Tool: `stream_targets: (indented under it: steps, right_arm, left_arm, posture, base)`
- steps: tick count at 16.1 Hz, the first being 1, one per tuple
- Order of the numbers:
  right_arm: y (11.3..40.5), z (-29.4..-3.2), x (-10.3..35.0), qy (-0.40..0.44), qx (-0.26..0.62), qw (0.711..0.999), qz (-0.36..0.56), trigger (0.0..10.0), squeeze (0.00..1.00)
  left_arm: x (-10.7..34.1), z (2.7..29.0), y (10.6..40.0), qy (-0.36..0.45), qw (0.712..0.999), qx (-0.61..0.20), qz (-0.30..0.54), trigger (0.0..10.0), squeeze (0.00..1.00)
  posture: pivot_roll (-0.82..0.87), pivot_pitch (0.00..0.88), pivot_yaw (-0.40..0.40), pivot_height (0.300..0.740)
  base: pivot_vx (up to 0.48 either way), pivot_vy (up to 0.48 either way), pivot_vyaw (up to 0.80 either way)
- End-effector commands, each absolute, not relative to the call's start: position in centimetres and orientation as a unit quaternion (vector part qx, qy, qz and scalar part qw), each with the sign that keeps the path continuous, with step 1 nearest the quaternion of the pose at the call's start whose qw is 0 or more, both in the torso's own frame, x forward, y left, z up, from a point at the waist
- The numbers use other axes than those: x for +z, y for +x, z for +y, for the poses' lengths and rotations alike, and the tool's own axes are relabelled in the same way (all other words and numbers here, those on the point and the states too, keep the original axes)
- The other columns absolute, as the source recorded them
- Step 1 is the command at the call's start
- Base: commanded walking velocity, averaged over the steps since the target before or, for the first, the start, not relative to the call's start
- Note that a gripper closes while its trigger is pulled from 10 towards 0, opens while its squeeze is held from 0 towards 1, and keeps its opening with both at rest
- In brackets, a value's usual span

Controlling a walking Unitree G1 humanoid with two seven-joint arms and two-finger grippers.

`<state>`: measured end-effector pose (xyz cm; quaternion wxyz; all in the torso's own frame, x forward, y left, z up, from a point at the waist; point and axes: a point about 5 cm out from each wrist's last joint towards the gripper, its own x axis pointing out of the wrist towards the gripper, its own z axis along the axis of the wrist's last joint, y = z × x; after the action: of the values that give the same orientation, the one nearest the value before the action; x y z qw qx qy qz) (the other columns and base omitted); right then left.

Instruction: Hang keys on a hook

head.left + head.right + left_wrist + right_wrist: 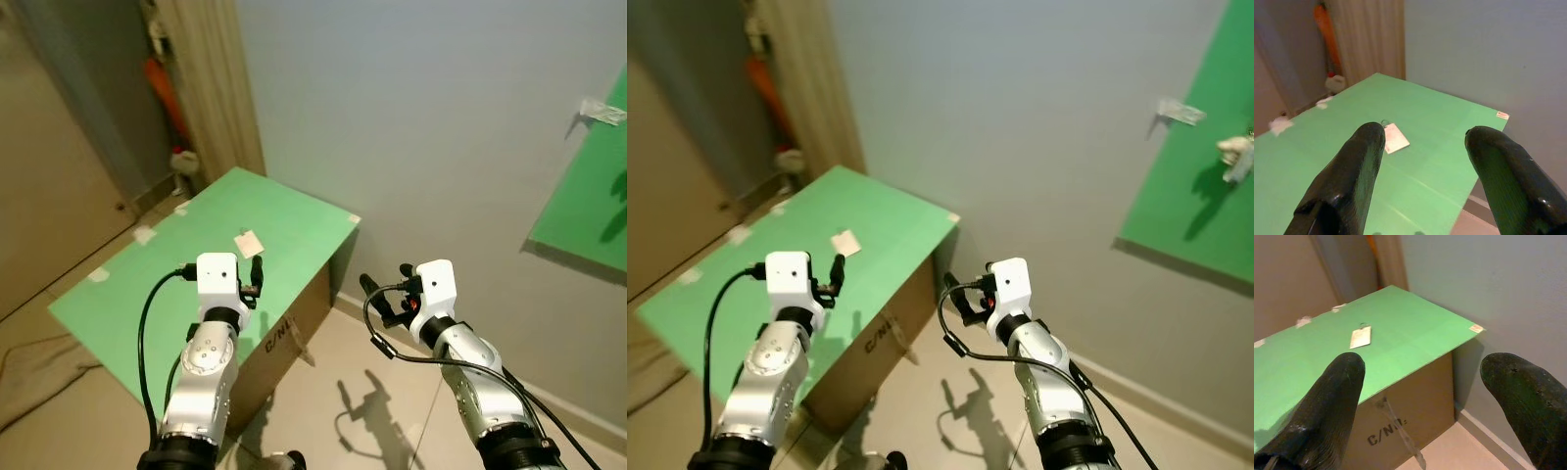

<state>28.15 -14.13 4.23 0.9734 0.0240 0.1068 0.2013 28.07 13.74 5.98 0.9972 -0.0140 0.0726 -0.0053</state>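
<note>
The pickup looks not yet begun: the keys (249, 242), a white tag on a small ring, lie left of centre in the frame on the green board (147, 294) topping a cardboard box (294, 333), and the left gripper (257, 276) hovers over that board, jaws wide and empty. Next it must, I judge, drop onto the tag. At centre right the right gripper (384, 294) hangs wide and empty over the floor, and the hook (1176, 112) sits upper right on the green wall panel (1176, 215).

The two head views look forward and down from above both arms, toward the green board (225, 264) on the cardboard box (294, 333) and the grey wall (421, 127). The left wrist view looks along its fingers (1352, 171) at the board from near. The right wrist view, a little further back, shares the same board and the white tag (1360, 337).
</note>
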Motion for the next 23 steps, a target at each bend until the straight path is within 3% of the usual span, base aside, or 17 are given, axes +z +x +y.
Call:
stream_targets:
  steps: [1,14,16,19,23]
  right_arm:
    - [28.3,-14.2,4.4,0.02,0.205,0.973,0.106,10.0,0.0]
    - [28.0,-14.1,4.1,0.015,0.214,0.97,0.11,10.0,0.0]
    - [27.9,-14.2,4.2,0.026,0.212,0.971,0.105,10.0,0.0]
    - [27.7,-14.1,3.8,0.022,0.216,0.968,0.123,10.0,0.0]
    - [29.1,-13.9,4.4,0.014,0.221,0.967,0.124,10.0,0.0]
  left_arm:
    - [6.0,13.5,28.2,-0.015,0.997,-0.004,0.071,10.0,0.0]
    - [5.9,14.1,28.8,-0.043,0.995,0.032,0.08,10.0,0.0]
    - [5.8,14.3,29.0,-0.017,0.996,0.035,0.081,10.0,0.0]
    - [6.7,14.1,30.5,-0.016,0.997,0.023,0.078,10.0,0.0]
    - [7.9,13.6,30.2,-0.014,0.998,0.013,0.054,10.0,0.0]
  posture:
    - [-0.15,0.0,0.071,0.74]
    - [-0.16,0.0,0.071,0.74]
    - [-0.16,0.0,0.07,0.74]
    - [-0.16,0.0,0.066,0.74]
    - [-0.1,0.0,0.06,0.74]
  base:
    - [0.296,-0.375,0.44]
    - [0.46,-0.047,0.44]
    - [0.48,0.0,0.44]
    - [0.0,0.0,0.0]
    - [0.0,0.0,0.0]
